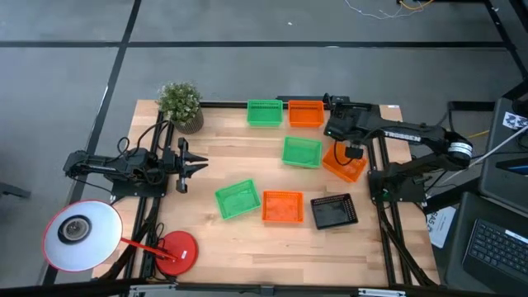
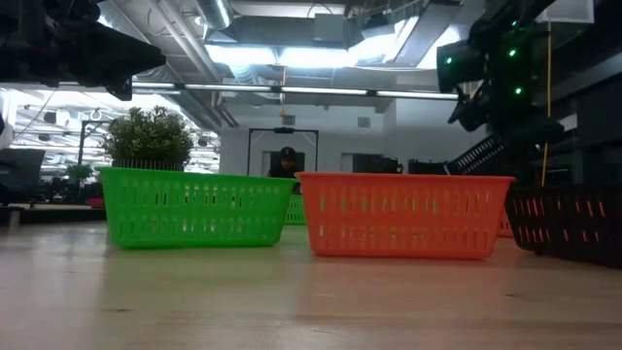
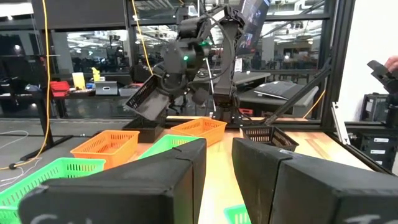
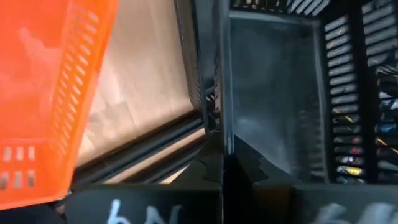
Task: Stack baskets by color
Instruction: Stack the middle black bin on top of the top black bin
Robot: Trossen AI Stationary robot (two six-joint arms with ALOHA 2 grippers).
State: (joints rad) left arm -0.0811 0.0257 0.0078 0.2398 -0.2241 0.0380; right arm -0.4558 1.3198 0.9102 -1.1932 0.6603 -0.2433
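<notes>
Three green baskets (image 1: pixel 264 112) (image 1: pixel 302 152) (image 1: pixel 238 200) and three orange ones (image 1: pixel 305 113) (image 1: pixel 344 162) (image 1: pixel 282 206) lie singly on the wooden table, each on its base. A black basket (image 1: pixel 334 210) rests at the near right. My right gripper (image 4: pixel 221 152) is shut on another black basket (image 3: pixel 149 102), raised over the table's far right beside an orange basket (image 4: pixel 37 93). My left gripper (image 1: pixel 191 165) waits open at the left side, nothing between its fingers (image 3: pixel 155 186). My right gripper pinches one side wall (image 4: pixel 214 106) of the black basket, one finger inside the basket and one outside. The fingers slant downward. The basket is lifted clear of the table and hangs tilted below the gripper.
A potted plant (image 1: pixel 181 106) stands at the far left corner. A white lamp head (image 1: pixel 81 233) and a red disc (image 1: pixel 173 252) sit at the near left. Black frame rails (image 1: pixel 388 231) run along the table's right side. Bare wood lies between the left arm and the baskets.
</notes>
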